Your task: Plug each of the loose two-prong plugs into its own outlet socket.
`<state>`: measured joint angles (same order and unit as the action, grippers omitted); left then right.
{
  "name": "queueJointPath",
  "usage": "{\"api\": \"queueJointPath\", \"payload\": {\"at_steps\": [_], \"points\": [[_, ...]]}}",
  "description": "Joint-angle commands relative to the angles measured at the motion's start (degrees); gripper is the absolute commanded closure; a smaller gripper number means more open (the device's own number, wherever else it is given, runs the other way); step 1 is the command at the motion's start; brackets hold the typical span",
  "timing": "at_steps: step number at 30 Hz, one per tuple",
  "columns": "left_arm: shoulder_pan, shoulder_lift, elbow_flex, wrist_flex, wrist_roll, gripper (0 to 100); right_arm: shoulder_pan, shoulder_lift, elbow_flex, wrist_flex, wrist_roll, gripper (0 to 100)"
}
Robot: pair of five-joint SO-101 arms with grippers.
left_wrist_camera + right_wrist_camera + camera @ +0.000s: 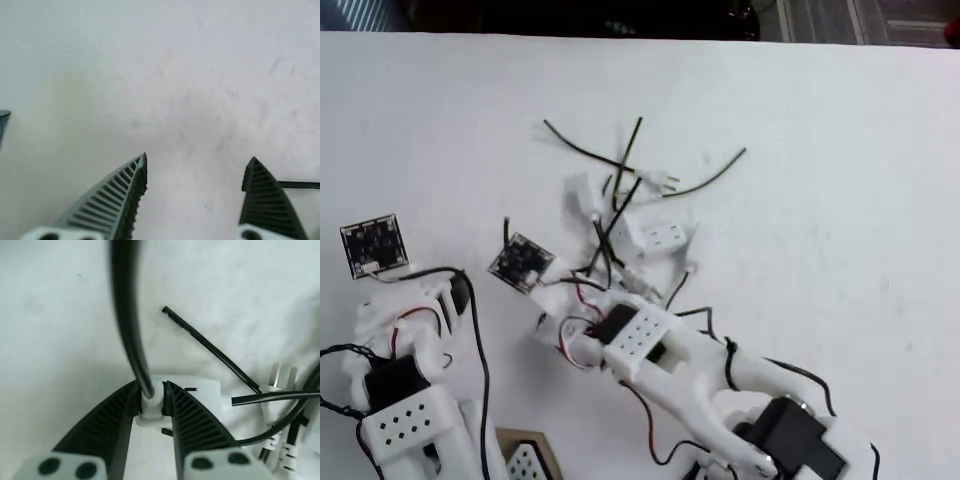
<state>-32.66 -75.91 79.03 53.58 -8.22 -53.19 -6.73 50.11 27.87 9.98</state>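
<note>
Your left tool (197, 162) stands wide over the bare tabletop (200, 75) with nothing between its fingers. Your right tool (151, 385) is pinched narrow on a white plug (150, 409) where its black cord (125, 315) enters, and the plug touches a white outlet block (202, 390). A loose two-prong plug (276, 376) lies near that block among other cords.

White plug (150, 407) with a thick black cord (127, 315), clamped between the fingers of my right gripper (150, 386) and touching a white outlet socket (197, 390) near the desk's middle. Just beside the socket lies a loose two-prong plug (274, 390), its metal prongs bare.
</note>
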Motion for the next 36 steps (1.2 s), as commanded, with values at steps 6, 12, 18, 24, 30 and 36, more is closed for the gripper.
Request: {"api": "queueJointPath", "payload": {"at_steps": [6,12,18,24,30,36], "points": [[-0.2,-0.7,-0.2,-1.0,0.2,70,1.7,2.4,-1.1,4.6,0.5,98.1],[-0.1,-0.7,-0.2,-1.1,0.3,70,1.5,-3.6,-1.3,4.7,0.4,98.1],[-0.1,-0.7,-0.1,-1.1,0.3,70,1.6,-19.6,-1.3,4.7,0.5,98.2],[-0.1,-0.8,0.4,-1.3,0.2,70,1.6,-32.3,-1.4,4.7,0.6,98.2],[-0.1,-0.8,0.5,-1.3,0.1,70,7.1,-39.3,-2.0,4.2,0.6,98.2],[-0.1,-0.8,0.6,-1.3,0.1,70,22.9,-31.0,-9.1,1.5,0.6,98.1]]}}
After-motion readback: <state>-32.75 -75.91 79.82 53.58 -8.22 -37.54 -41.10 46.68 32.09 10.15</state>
